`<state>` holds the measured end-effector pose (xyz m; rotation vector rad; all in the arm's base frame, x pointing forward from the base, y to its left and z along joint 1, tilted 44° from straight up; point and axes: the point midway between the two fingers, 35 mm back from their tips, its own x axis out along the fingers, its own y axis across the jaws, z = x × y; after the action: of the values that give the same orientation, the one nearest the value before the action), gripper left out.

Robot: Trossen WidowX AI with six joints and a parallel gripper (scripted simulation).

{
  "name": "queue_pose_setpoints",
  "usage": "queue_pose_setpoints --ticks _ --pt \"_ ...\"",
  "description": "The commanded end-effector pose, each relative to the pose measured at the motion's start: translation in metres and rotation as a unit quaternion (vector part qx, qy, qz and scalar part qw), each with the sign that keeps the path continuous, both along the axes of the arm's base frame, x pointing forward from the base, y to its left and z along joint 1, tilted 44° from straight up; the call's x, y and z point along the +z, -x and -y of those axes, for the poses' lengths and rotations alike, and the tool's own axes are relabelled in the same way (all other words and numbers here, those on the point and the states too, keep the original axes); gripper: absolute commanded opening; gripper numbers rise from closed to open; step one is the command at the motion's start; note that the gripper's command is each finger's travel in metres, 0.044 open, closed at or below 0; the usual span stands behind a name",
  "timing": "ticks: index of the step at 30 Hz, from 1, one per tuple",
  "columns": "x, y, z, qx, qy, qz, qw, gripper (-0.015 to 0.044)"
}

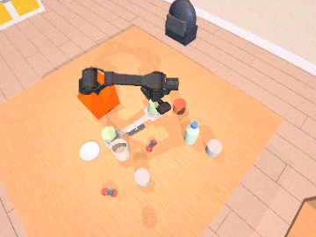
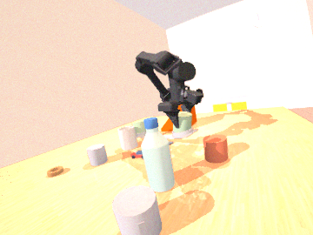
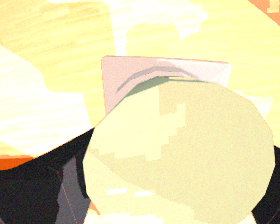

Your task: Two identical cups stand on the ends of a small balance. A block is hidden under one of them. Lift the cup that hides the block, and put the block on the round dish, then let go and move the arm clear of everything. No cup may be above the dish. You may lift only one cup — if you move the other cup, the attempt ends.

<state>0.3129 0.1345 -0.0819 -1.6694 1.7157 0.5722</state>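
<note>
Leftmost, the dish (image 1: 89, 151) lay on the mat, nothing on it. Just right, one cup (image 1: 110, 134) (image 2: 139, 128) stood on the balance's (image 1: 127, 132) near-dish end, beside a white mug (image 1: 120, 150) (image 2: 128, 138). At the other end, the gripper (image 1: 154, 107) (image 2: 183, 120) pinched the second cup (image 1: 152, 109) (image 2: 183, 123) (image 3: 180, 150). Block: couldn't see it. Red can (image 1: 179, 106) (image 2: 216, 149) right, apart.

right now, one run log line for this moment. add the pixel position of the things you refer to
gripper (image 1: 157, 109) (image 2: 183, 117): shut on green cup (image 1: 153, 108) (image 2: 183, 123) (image 3: 180, 145) | other green cup (image 1: 110, 134) (image 2: 139, 128): on balance's near-dish end | block: not visible | dish (image 1: 89, 151): bare
</note>
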Motion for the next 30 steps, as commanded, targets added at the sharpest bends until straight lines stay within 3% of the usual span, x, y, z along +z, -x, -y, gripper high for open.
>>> queue_pose_setpoints --ticks 1,30 --pt "0.005 -0.003 -0.013 0.001 -0.013 0.010 1.000 0.0000" --pt "0.032 0.000 -0.038 0.001 -0.013 0.009 1.000 0.0000"
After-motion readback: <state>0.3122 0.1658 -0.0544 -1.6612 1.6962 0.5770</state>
